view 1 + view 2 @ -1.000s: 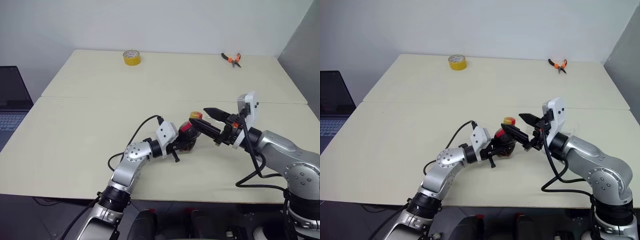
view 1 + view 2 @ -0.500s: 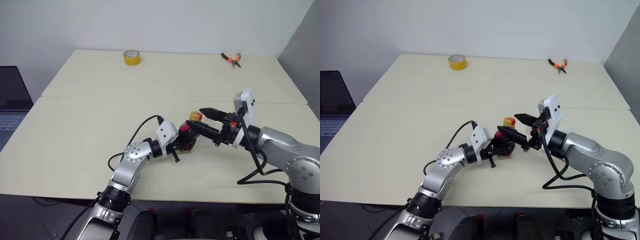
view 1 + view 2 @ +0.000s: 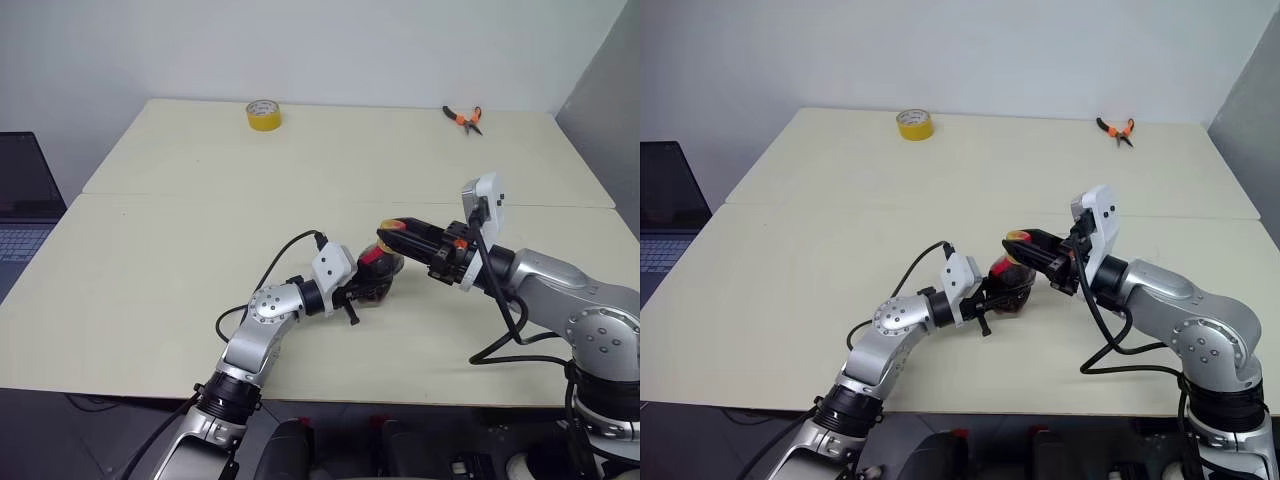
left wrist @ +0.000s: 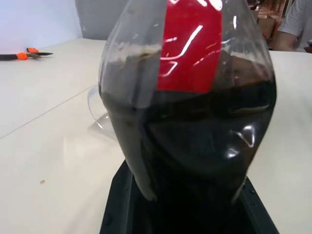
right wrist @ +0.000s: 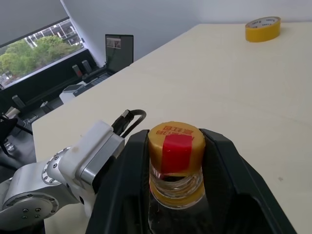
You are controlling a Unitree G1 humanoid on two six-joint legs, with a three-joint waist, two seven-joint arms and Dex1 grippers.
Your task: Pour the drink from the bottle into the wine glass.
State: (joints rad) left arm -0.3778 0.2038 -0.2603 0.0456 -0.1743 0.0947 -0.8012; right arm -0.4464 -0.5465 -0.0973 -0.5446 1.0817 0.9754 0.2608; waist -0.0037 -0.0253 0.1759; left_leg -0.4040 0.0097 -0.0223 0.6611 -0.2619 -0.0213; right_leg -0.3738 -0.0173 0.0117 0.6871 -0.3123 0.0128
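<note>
One bottle (image 3: 377,274), one wine glass (image 4: 100,109), one tape roll (image 3: 263,115), one pliers (image 3: 463,118), one laptop (image 3: 25,205), two claws.

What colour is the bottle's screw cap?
Yellow-orange screw cap with a red patch on top; clearest in the right wrist view.

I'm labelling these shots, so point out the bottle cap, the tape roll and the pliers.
bottle cap (image 5: 176,142): right wrist view, its top.
tape roll (image 3: 263,115): left eye view, outer band.
pliers (image 3: 1117,129): right eye view, orange handles.

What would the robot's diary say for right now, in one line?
stage: cap removal | left gripper: shut on bottle, upright on table | right gripper: fingers around yellow-orange cap | wine glass: behind bottle
</note>
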